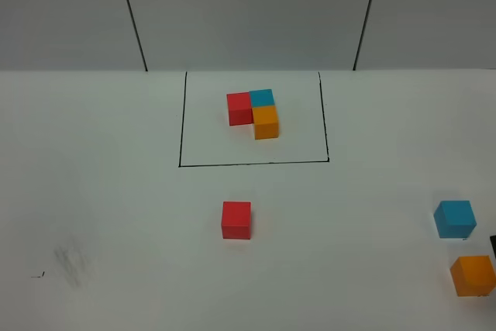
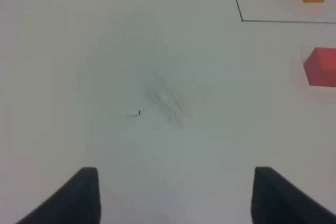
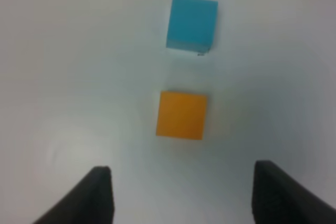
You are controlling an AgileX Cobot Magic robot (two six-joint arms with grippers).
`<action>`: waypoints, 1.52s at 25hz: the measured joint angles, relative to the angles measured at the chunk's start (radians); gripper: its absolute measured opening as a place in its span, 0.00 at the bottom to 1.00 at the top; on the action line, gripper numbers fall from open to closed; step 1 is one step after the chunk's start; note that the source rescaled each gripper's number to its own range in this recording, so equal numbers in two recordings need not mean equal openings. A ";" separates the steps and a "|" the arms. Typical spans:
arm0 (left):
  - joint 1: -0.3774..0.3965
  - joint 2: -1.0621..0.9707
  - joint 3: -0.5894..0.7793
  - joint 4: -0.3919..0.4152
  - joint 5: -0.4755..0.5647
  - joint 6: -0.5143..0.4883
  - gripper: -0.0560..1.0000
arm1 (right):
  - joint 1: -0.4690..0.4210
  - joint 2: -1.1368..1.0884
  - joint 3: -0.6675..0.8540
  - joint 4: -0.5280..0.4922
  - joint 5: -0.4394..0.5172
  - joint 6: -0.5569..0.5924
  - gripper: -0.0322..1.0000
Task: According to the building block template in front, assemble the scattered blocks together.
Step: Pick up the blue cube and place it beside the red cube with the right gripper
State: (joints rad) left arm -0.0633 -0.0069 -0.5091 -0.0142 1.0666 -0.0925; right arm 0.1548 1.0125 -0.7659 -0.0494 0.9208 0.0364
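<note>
The building block template [image 1: 253,108] is a red, blue and orange cluster inside a thin black rectangle at the table's far middle. Of the scattered blocks, the red cube [image 1: 236,219] lies near the centre, below that frame. The blue cube [image 1: 454,218] and orange cube [image 1: 473,275] lie at the right edge. My right gripper [image 3: 178,195] hovers open above the table, with the orange cube [image 3: 181,115] just ahead of its fingers and the blue cube [image 3: 192,22] beyond. My left gripper [image 2: 176,195] is wide open over bare table, with the red cube [image 2: 320,66] off to one side.
A grey smudge [image 1: 70,263] and a small black mark sit on the white table at the front left. A grey panelled wall rises behind the table. A dark sliver of the right arm [image 1: 493,246] shows at the right edge.
</note>
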 joint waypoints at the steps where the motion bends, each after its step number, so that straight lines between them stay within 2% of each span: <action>1: 0.000 0.000 0.000 0.000 0.000 0.000 0.97 | 0.000 0.001 0.000 -0.002 0.015 0.000 0.26; 6: 0.000 0.000 0.000 0.000 0.000 0.000 0.97 | 0.000 0.005 -0.006 -0.009 0.036 0.000 0.26; 14: 0.000 0.000 0.000 0.000 0.000 0.000 0.97 | 0.000 0.022 -0.011 0.049 0.038 -0.025 0.26; 18: 0.000 0.000 0.000 0.000 0.000 0.000 0.97 | 0.000 0.116 -0.047 0.069 0.057 -0.050 0.26; 27: 0.000 0.000 0.000 0.000 0.000 0.000 0.97 | 0.000 0.306 -0.190 0.070 0.014 -0.036 0.26; 38: 0.000 0.000 0.000 0.000 0.000 0.000 0.97 | 0.000 0.462 -0.386 0.071 0.157 -0.016 0.26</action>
State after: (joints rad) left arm -0.0633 -0.0069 -0.5091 -0.0142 1.0666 -0.0925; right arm 0.1548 1.4748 -1.1523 0.0219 1.0775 0.0208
